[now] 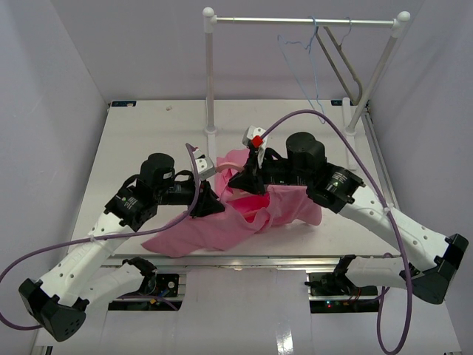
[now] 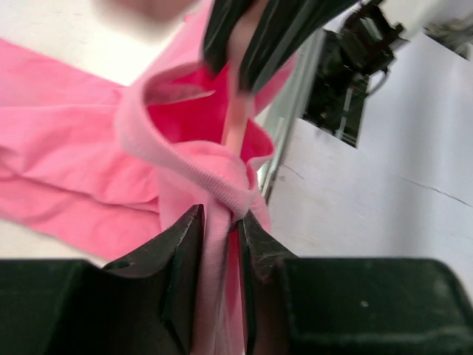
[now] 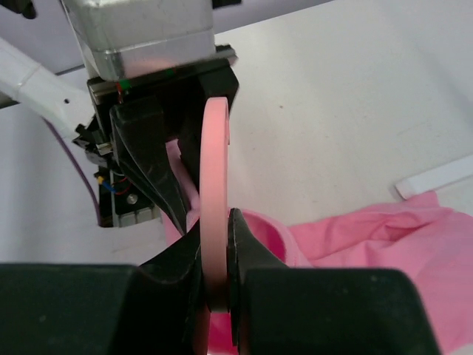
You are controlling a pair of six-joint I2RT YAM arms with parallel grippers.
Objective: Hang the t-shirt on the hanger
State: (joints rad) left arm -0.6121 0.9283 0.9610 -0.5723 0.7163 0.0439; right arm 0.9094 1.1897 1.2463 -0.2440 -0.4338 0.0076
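The pink t-shirt [image 1: 255, 218] lies crumpled on the white table between my two arms. My left gripper [image 1: 214, 205] reaches into it from the left. In the left wrist view that gripper [image 2: 220, 223] is shut on a fold of the shirt's ribbed collar [image 2: 199, 174]. My right gripper [image 1: 238, 181] comes in from the right above the collar. In the right wrist view it [image 3: 214, 233] is shut on the pale pink hook of the hanger [image 3: 215, 155]. The hanger's stem [image 2: 235, 118] drops into the neck opening, and the cloth hides its frame.
A white clothes rack [image 1: 210, 81] stands at the back of the table. A thin blue wire hanger [image 1: 309, 70] and a grey hanger [image 1: 341, 66] hang from its bar at the right. The shirt's hem reaches the table's near edge [image 1: 244, 257]. The arm cables arc over both sides.
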